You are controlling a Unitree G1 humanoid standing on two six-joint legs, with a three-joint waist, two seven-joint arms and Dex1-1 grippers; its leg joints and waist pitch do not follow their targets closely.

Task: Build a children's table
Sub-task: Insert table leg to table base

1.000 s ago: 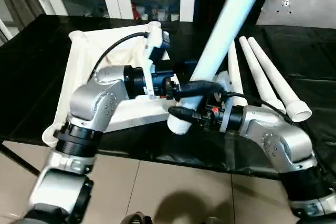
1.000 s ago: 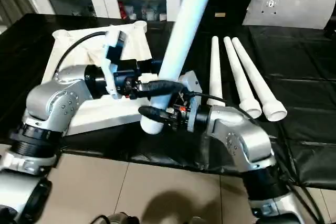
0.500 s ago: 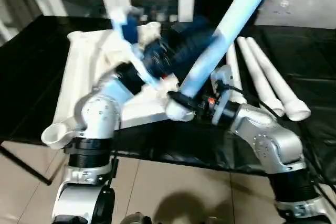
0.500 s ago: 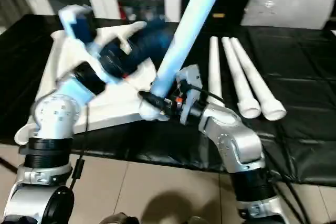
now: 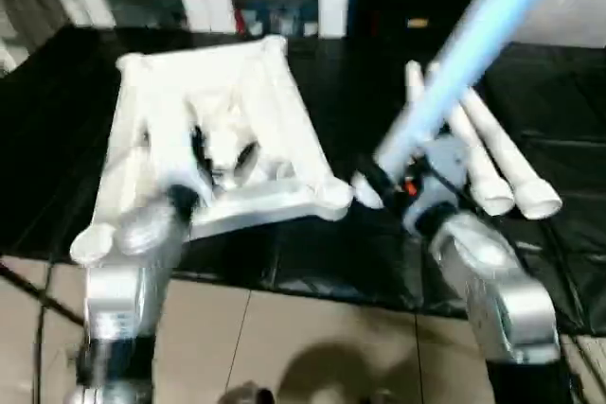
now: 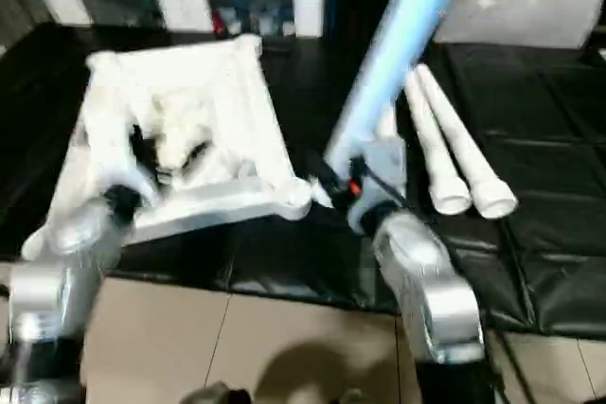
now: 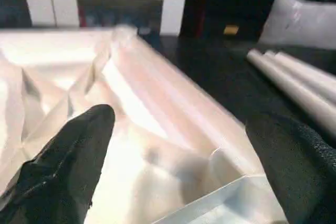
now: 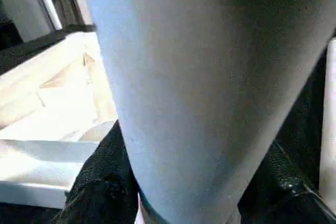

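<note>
Black padding (image 5: pixel 57 139) is carrying the upturned tabletop (image 5: pixel 213 130). Right gripper (image 5: pixel 374 182) is clamping one leg (image 5: pixel 464 54) (tilted); left gripper (image 7: pixel 173 171) is spreading wide.

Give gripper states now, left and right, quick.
Left gripper: open, holding nothing, above the white plastic square tabletop.
Right gripper: shut on the long tapered white tube leg.

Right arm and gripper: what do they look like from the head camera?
The right arm is a silver, rounded metallic forearm ending in a pale grey wrist housing. The right gripper has black fingers, with a small red-orange spot beside them. In the left wrist view, the left gripper's fingers are black and matte.
</note>
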